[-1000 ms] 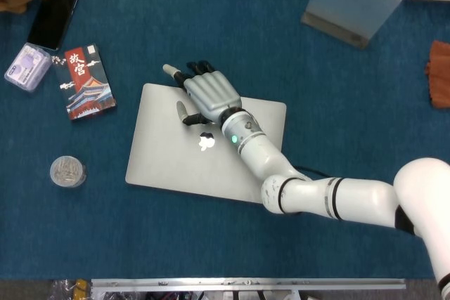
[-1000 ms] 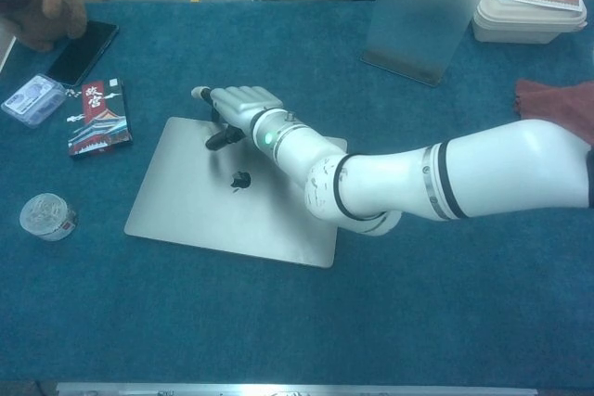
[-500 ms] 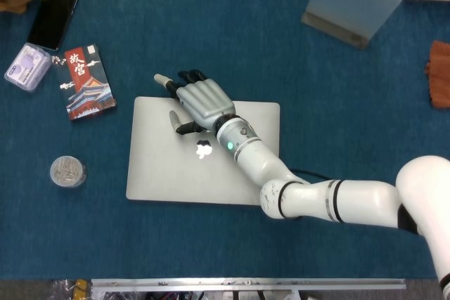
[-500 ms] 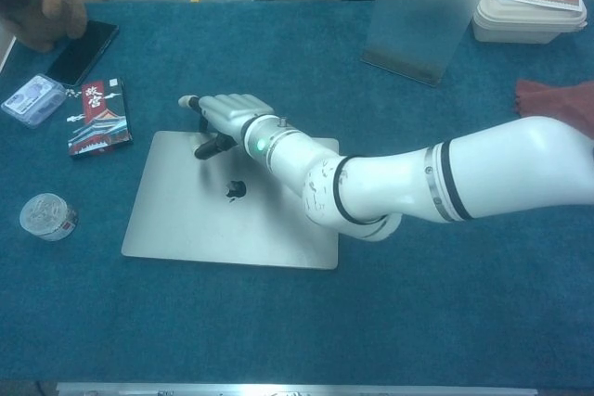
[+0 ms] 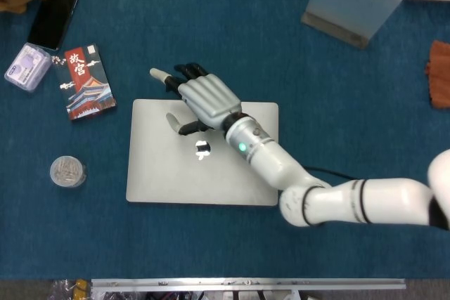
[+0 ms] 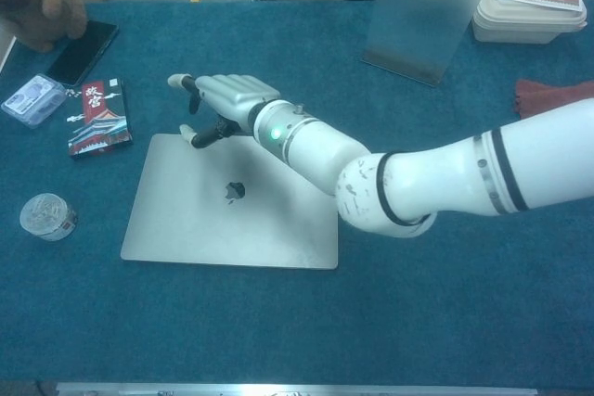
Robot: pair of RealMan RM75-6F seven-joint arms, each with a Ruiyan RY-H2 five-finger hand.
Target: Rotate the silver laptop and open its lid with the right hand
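1. Grey metal fingers (image 5: 184, 72) of the right hand (image 5: 205, 99) lie spread and released, grasping nothing; they reach past the far edge of the flat silver aluminium laptop (image 5: 162, 173), while the thumb hangs just above the closed lid.
2. Directly beneath and nearer than the fingers, the laptop lies shut on the blue cloth surface (image 5: 211, 26), its edges looking square to the robot, so the rotation seems about done.
3. Judged from this, the lid-opening is the step in hand: the fingertips should hook under the lid's lip only, not the whole body, and lift slowly.
4. Which long edge carries the hinge cannot be told; lifting at the hinge side would merely tip the machine.
5. Beyond the fingers to the left rests a red-and-blue illustrated card box (image 5: 87, 82), well apart.
6. Nearer than that stands a small round clear-lidded tin (image 5: 67, 171).
7. The left hand is not visible.
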